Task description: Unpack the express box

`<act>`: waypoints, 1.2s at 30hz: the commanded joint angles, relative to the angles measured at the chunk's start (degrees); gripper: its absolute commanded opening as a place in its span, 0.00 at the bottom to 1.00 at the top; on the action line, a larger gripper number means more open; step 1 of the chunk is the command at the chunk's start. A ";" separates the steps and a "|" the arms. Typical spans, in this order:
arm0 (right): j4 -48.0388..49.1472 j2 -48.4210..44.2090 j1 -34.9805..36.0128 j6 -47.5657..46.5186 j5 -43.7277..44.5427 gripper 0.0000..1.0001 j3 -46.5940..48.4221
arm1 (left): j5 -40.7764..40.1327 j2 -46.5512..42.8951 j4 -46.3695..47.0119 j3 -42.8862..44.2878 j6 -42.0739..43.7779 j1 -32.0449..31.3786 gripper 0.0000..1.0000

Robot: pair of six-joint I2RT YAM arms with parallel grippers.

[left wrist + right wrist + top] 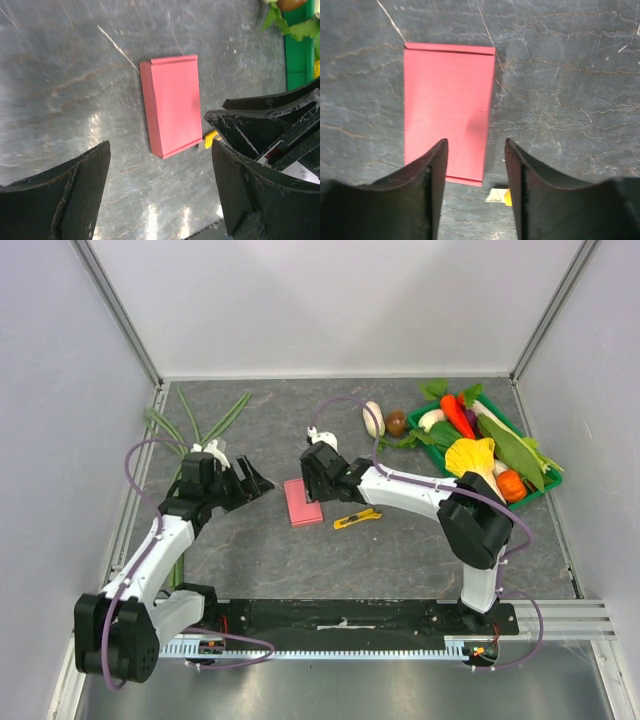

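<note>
The express box (302,502) is a flat pink-red box lying closed on the grey table. It shows in the left wrist view (172,105) and in the right wrist view (447,110). My right gripper (314,490) is half open and closing and hovers just over the box's right edge (475,147), touching nothing. My left gripper (255,480) is open and empty to the left of the box (160,150). The yellow-and-black utility knife (357,519) lies just right of the box; only its tip shows in the right wrist view (507,196).
A green tray (540,488) of toy vegetables stands at the back right; its wall shows in the left wrist view (299,60). A white mushroom (373,418) and a brown one (396,423) lie beside it. Green onions (200,425) lie at the back left. Walls enclose the table.
</note>
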 commanded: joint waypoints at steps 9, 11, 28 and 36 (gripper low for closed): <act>7.48 -0.04 -1.82 -2.26 -2.33 0.30 -6.54 | 7.49 6.14 20.63 -9.34 -7.76 -0.34 0.82; 8.53 0.05 -2.17 -2.44 -3.21 0.28 -7.33 | 7.48 6.58 21.07 -9.70 -8.29 -0.51 0.82; 11.88 -4.78 -2.88 -2.26 -3.57 0.38 -11.47 | 4.14 5.00 24.41 -11.81 -8.82 -5.35 0.79; 11.70 -4.96 -2.79 -2.35 -2.68 0.51 -10.50 | 4.76 5.52 24.06 -10.93 -8.90 -5.61 0.79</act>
